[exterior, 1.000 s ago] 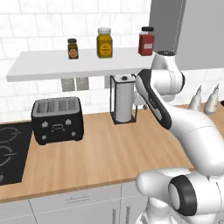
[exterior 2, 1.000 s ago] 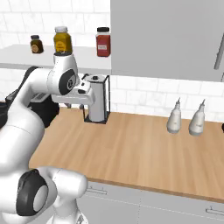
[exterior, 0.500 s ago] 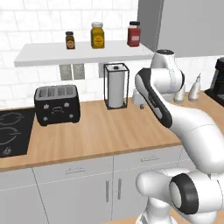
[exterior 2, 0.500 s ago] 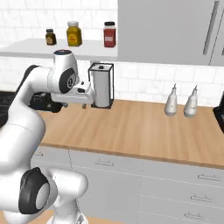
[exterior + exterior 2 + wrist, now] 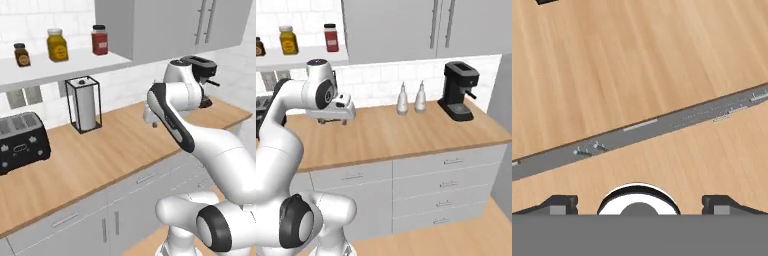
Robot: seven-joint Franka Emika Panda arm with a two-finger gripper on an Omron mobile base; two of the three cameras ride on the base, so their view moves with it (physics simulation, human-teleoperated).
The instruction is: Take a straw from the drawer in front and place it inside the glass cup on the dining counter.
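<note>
- Left base view: the white arm bends up over a long light-brown wooden desk (image 5: 115, 145) set against a white tiled wall; a black toaster (image 5: 22, 142) sits at the left end, a white paper-towel roll in a black wire stand (image 5: 84, 105) stands near the wall, and a black coffee machine (image 5: 200, 75) shows behind the arm's upper joint
- A white wall shelf (image 5: 60, 62) above carries a small brown jar (image 5: 21, 55), a yellow jar (image 5: 57, 45) and a red jar (image 5: 99, 40); light grey cabinet fronts with slim bar handles (image 5: 125, 210) run below the desk top
- Right base view: the pincer (image 5: 331, 120) hangs from the white hand over the left part of the same wooden top, pointing down; from this side I cannot tell how far apart its tips are
- Two pale bottle-shaped shakers (image 5: 411, 98) stand side by side near the wall, with the coffee machine just to their right; four closed grey drawers (image 5: 448, 187) are stacked beneath
- Hand view: the two dark tips sit far apart at the bottom corners, so the pincer is wide and holds nothing; below lie wood grain and a grey strip of cabinet fronts crossing at a slant
- The straw, the glass cup and the dining counter cannot be made out from any of these angles
</note>
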